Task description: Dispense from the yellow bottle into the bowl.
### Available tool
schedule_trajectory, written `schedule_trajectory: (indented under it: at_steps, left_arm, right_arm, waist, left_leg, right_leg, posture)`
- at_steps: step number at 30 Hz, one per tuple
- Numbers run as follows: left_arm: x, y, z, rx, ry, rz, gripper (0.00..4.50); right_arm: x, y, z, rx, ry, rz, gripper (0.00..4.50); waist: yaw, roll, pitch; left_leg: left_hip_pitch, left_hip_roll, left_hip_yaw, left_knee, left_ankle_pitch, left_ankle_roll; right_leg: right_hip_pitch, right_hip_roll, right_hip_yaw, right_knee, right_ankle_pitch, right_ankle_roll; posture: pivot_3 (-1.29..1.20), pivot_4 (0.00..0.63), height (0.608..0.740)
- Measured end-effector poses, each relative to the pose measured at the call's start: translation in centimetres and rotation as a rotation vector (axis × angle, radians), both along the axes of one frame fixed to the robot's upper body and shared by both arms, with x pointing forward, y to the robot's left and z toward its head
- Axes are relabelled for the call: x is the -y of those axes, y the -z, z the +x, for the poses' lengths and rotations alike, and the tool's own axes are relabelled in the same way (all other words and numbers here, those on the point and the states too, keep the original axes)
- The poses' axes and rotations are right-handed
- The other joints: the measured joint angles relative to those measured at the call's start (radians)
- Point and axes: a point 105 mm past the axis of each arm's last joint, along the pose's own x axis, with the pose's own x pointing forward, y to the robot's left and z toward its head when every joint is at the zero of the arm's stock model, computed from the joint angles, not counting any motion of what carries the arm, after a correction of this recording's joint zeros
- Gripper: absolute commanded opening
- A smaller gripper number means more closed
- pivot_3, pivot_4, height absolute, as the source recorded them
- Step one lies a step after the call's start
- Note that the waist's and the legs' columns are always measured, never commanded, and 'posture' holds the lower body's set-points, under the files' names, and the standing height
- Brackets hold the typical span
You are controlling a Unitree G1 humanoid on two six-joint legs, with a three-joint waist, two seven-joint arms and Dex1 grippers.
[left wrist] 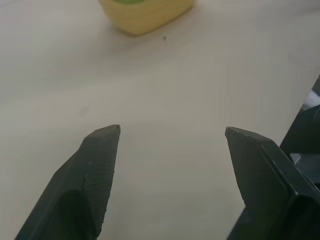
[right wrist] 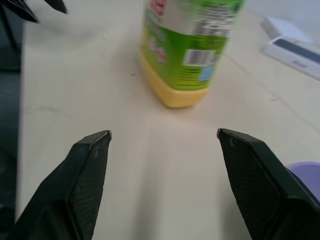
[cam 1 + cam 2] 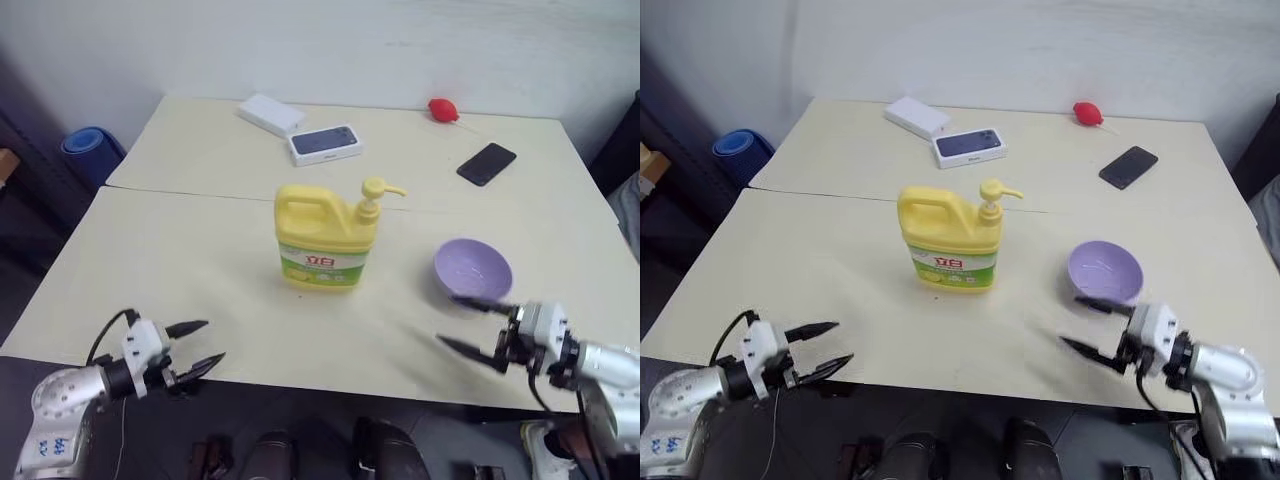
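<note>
1. A yellow bottle (image 3: 326, 240) with a green-white label bearing red characters is seen.
2. A lavender-purple bowl (image 3: 472, 270) is seen.
3. A cream table (image 3: 180, 270) is seen.
4. A black phone (image 3: 487, 164) is seen.

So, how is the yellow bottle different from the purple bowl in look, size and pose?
The yellow bottle is tall, boxy and closed, with a handle and a pump; the bowl is low, round and open on top. The bottle is the larger of the two. The bottle carries a green and white label; the bowl is plain lavender. Both stand upright on the table, apart from each other, and neither gripper touches them.
</note>
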Motion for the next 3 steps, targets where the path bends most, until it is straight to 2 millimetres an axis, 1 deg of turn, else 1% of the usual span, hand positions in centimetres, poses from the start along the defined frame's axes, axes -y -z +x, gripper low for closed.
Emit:
schedule_trajectory:
  at_steps: [1,3]
  left_arm:
    - [0.17,0.23,-0.11,0.015,0.001,0.014,3.59]
    - [0.31,0.53,-0.22,0.029,-0.016,0.025,3.59]
  right_arm:
    - [-0.37,0.55,-0.54,-0.009,-0.018,0.000,4.47]
    - [-0.84,0.89,-0.89,0.026,-0.018,0.017,4.49]
  waist:
    - [0.000,0.000,0.000]
    - [-0.002,0.000,0.000]
  left_leg:
    - [0.004,0.000,0.000,0.000,-0.001,0.001]
    - [0.013,0.002,0.001,-0.002,-0.004,0.000]
  right_leg:
    - [0.004,0.000,0.001,-0.001,0.000,0.000]
    - [0.010,-0.002,0.005,-0.006,-0.001,-0.001]
  posture:
    - [0.00,0.150,0.740]
    - [0.00,0.150,0.740]
